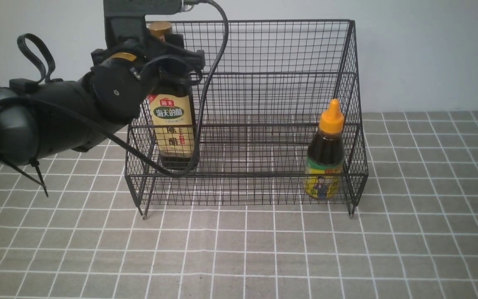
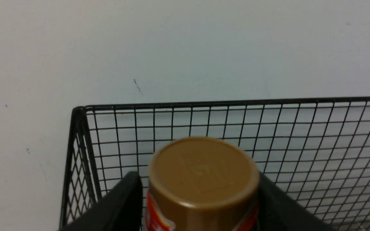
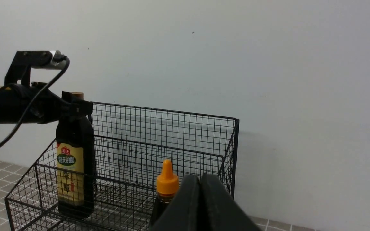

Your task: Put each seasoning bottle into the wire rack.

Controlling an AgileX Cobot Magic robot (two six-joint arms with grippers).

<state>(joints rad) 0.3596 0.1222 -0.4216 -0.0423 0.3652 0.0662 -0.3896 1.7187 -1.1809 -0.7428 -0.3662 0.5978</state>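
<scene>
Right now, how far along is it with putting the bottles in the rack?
Nearly finished. The short bottle already stands in the wire rack, at its right end. The tall bottle is inside at the left end, upright, with the left fingers opening around its neck. Whether it touches the shelf is unclear. What remains: fully letting go and pulling that arm clear.

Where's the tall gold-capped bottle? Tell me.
Front view: the tall bottle stands at the wire rack's left end, neck in the opening left gripper, opposite the short bottle.
</scene>
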